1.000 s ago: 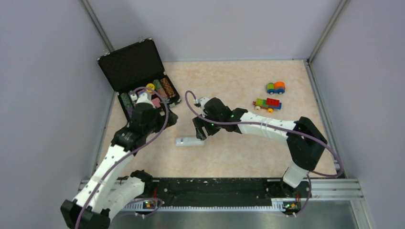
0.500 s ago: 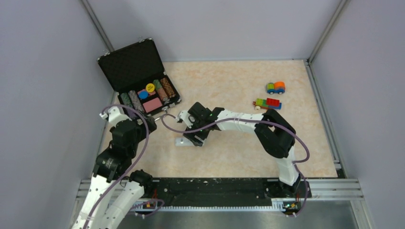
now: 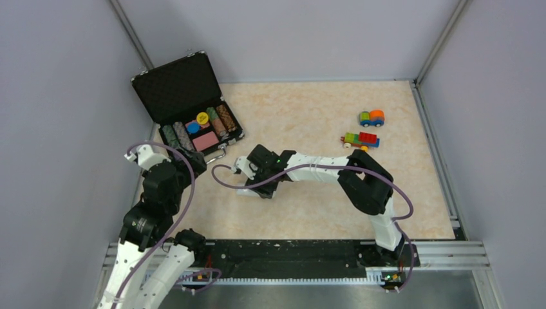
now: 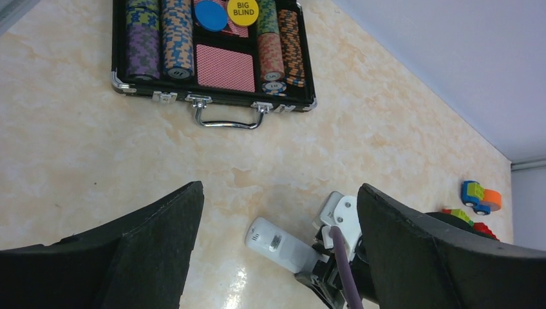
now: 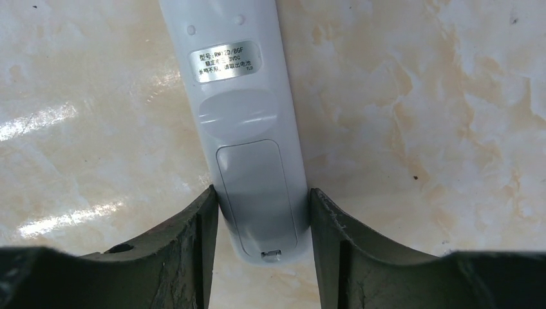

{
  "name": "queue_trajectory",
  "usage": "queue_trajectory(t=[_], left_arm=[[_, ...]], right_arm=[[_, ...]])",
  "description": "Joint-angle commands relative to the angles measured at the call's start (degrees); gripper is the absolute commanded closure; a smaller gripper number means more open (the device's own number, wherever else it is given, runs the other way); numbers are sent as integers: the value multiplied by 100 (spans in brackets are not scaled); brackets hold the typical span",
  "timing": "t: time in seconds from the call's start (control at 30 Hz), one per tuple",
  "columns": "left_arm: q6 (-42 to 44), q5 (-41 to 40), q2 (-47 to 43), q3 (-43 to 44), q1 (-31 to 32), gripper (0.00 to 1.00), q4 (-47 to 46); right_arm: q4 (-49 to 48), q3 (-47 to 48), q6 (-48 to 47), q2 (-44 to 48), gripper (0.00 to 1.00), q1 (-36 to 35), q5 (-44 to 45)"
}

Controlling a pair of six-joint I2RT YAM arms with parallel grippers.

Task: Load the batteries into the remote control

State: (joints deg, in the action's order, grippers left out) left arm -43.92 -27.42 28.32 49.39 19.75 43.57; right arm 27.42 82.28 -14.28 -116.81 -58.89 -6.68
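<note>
The remote control (image 3: 246,191) (image 4: 283,241) lies flat on the table with its back up. Its label and shut battery cover (image 5: 254,187) show in the right wrist view. My right gripper (image 3: 263,187) (image 5: 263,199) straddles the cover end of the remote, both fingers pressed against its long sides. My left gripper (image 3: 194,164) (image 4: 280,187) hangs wide open above the table, left of the remote, with nothing held between its fingers. The batteries are out of view.
An open black case (image 3: 177,87) (image 4: 212,100) with poker chips and cards stands at the back left, its handle towards the remote. Two colourful toy block cars (image 3: 371,118) (image 3: 360,139) sit at the back right.
My right gripper came down to the remote's end and closed on its sides. My left arm rose and moved left and stays open.
</note>
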Motion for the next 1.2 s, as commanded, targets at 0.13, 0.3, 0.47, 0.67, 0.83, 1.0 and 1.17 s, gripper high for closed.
queue_trajectory(t=[0.13,0.3,0.47,0.67,0.83,1.0,1.17], left_arm=[[69,618,52,53,-24,15,-753],[-498,955,105,-218,-25,15,-811],[-1002,1309,42,-709,-29,13,-1108],[-1583,2395,300,-1465,-26,11,-1962],[-2004,3669,996,-2327,-24,13,-3377],[-2088,3967,1949,-2525,-29,14,-3800],[-2173,3817,2522,-2656,-24,16,-4216]], right_arm=[[119,-108,1058,213,71,190,14],[-518,-802,2277,937,72,610,-669],[-729,-1181,2711,1283,74,781,-605],[-945,-1430,3342,1426,76,852,-696],[-1540,-1676,4149,1561,75,939,-1307],[-1940,-1751,4734,1475,76,937,-1653],[-2165,-1817,5137,1464,76,940,-1707]])
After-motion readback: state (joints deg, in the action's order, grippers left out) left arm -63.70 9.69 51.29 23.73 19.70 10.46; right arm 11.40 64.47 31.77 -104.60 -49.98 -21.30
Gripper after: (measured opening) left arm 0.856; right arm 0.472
